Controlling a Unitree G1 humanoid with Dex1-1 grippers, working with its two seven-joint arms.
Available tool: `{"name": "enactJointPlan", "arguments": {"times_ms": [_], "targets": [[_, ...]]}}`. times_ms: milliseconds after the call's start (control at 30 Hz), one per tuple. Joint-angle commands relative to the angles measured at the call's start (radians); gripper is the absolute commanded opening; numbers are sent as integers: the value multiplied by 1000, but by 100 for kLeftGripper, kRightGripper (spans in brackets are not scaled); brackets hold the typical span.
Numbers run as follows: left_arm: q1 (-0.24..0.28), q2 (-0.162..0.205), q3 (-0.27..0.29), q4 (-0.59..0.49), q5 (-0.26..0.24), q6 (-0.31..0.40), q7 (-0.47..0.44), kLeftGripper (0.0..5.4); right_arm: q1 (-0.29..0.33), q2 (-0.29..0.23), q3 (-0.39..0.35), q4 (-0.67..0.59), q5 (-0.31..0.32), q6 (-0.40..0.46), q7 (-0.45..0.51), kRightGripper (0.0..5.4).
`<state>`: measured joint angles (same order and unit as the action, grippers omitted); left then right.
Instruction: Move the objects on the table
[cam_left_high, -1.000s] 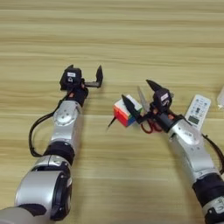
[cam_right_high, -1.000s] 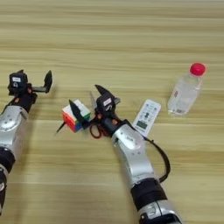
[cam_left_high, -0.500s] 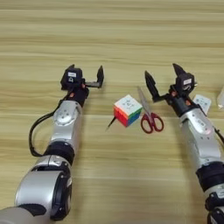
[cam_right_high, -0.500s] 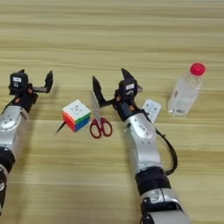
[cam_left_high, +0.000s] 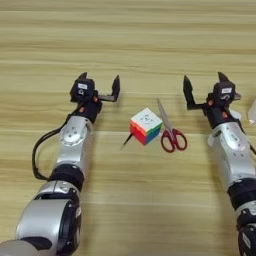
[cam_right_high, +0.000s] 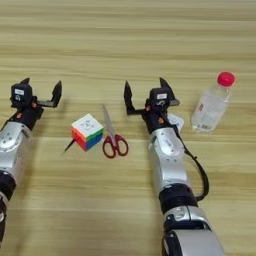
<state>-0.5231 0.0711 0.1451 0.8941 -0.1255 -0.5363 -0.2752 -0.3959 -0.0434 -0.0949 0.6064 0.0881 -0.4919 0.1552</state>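
A multicoloured puzzle cube (cam_left_high: 146, 125) rests on the table (cam_left_high: 128, 35) between my two arms. Red-handled scissors (cam_left_high: 170, 133) lie just right of it, blades pointing away from me. From under the cube's left corner a thin black stick (cam_left_high: 127, 142) pokes out. My right gripper (cam_left_high: 204, 83) is open and empty, hovering right of the scissors and over the white remote control (cam_right_high: 176, 121), which my arm mostly hides. The clear bottle with a red cap (cam_right_high: 212, 102) lies further right. Left of the cube, my left gripper (cam_left_high: 99, 83) is open and holds nothing.
The wooden table stretches away behind the objects and in front of them towards me. A black cable (cam_left_high: 36, 155) loops beside my left forearm, and another cable (cam_right_high: 201, 172) hangs by my right forearm.
My right gripper has drawn back to the right, away from the cube and scissors, and now sits over the remote. The cube and scissors lie uncovered. The left arm has stayed put.
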Motion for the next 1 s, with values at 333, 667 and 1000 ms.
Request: {"name": "enactJointPlan", "arguments": {"times_ms": [333,667,1000], "targets": [[102,10,-23,-170,-25,19,-91,540,-13,-2,1,22,-21,-3,-39,539],[244,0,-125,-418,-46,135,-211,540,-23,1,10,45,-30,-3,-39,539],[293,3,-207,-471,-43,213,-307,540,-36,-2,11,73,-32,-11,-39,539]]}}
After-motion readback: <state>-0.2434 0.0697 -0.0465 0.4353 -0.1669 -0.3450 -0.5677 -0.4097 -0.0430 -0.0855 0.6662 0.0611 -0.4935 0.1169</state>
